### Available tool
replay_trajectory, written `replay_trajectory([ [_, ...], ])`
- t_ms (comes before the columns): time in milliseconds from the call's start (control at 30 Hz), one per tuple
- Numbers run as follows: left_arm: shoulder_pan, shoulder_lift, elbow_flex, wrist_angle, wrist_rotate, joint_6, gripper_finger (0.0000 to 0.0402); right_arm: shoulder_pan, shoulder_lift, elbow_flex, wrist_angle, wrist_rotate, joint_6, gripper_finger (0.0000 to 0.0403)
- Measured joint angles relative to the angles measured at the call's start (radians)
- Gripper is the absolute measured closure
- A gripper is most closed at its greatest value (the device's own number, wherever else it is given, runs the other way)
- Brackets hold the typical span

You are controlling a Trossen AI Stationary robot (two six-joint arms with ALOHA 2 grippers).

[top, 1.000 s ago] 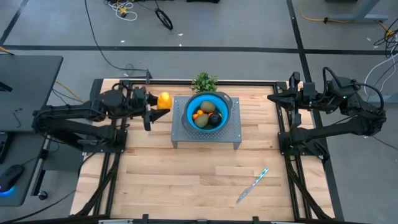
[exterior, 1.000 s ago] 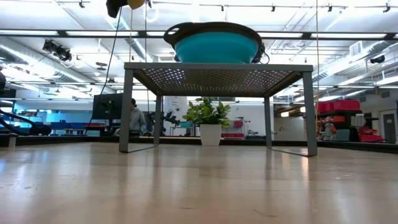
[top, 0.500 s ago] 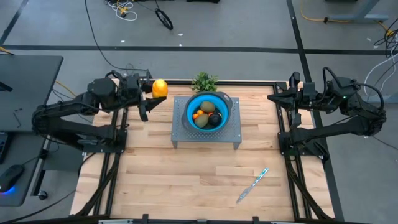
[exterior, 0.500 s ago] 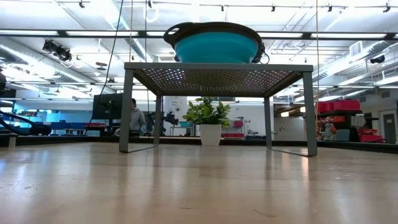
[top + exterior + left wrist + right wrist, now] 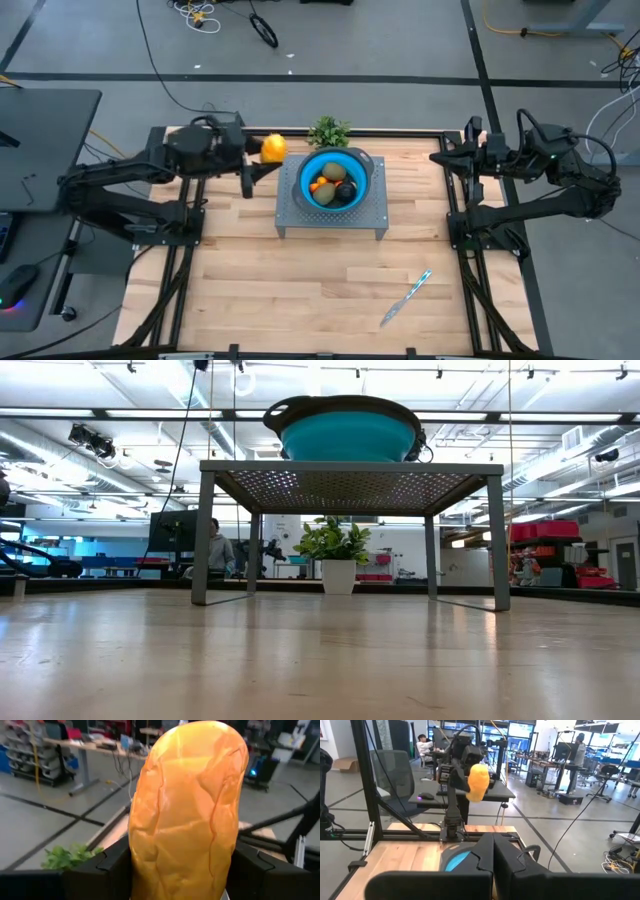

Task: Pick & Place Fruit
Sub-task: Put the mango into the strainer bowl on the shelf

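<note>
Moved toward the blue bowl (image 5: 335, 180) since earlier — left pincer (image 5: 262, 158), clamped on yellow-orange oblong fruit (image 5: 273, 148), held aloft beside the metal stand (image 5: 290, 210). Right pincer (image 5: 440, 157) — closed, empty, parked at table's right edge.

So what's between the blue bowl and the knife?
From above, the grey rack's front edge, then bare wooden table, separates the blue bowl from the knife.
</note>
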Motion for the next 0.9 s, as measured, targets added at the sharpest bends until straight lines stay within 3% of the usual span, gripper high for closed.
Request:
replay_trajectory([
  [400, 0.000, 0.153, -0.001, 0.105, 0.087, -0.020, 0.0162, 0.000, 0.000, 0.000, -0.006, 0.000, 0.000, 0.0403],
  [900, 0.000, 0.157, -0.001, 0.125, 0.087, -0.044, 0.0160, 0.000, 0.000, 0.000, -0.006, 0.000, 0.000, 0.0403],
])
